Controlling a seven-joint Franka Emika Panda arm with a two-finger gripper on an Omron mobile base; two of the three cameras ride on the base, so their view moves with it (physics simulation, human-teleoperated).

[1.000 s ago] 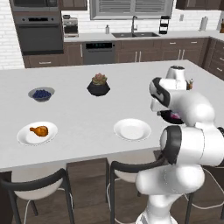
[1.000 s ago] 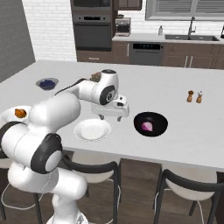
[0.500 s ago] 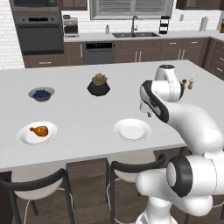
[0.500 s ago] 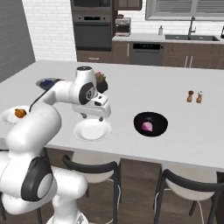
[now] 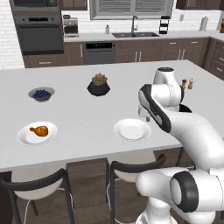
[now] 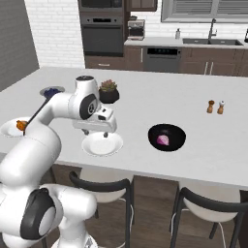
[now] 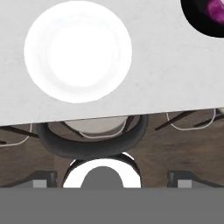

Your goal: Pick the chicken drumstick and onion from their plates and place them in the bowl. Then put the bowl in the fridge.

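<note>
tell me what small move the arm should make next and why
Probably swing the arm on toward the far plate, where the chicken drumstick lies. The onion already sits in the black bowl, and the plate below the gripper is bare, so the drumstick looks like the one item left to fetch. The gripper is open.

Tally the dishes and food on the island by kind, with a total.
White plates: 2 — one empty, one under the drumstick
Bowls: 2 — black bowl, grey berry bowl
Chicken drumstick: 1
Onion: 1, in the black bowl
Total: 6
</note>
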